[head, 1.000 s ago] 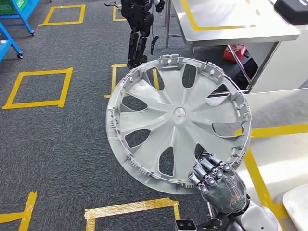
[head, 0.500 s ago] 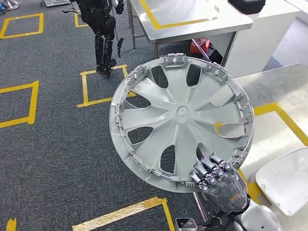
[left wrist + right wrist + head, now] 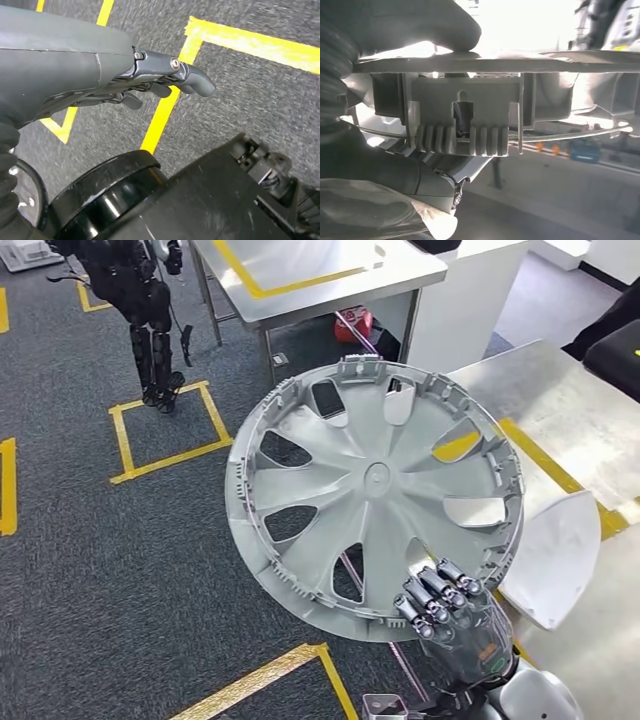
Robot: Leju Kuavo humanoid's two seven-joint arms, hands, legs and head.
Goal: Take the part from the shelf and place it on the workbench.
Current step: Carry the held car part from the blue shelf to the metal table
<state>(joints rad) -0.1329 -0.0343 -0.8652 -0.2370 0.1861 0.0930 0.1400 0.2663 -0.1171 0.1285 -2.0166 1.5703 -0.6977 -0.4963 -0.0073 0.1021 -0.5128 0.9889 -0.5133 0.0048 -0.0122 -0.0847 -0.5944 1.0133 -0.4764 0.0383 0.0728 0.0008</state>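
Grey plastic spoked wheel cover (image 3: 375,490) clamped at rim by right robot hand (image 3: 445,612), carried flat toward steel surface (image 3: 558,410); left robot hand (image 3: 166,82) empty, fingers loosely apart.

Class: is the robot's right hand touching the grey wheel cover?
Touching: in the head view the right hand grips the wheel cover at its near rim.

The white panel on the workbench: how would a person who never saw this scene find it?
Look at the steel workbench with yellow tape, at the right. The white panel lies there, beside the wheel cover in the right hand. It is plain and solid, without spokes or holes.
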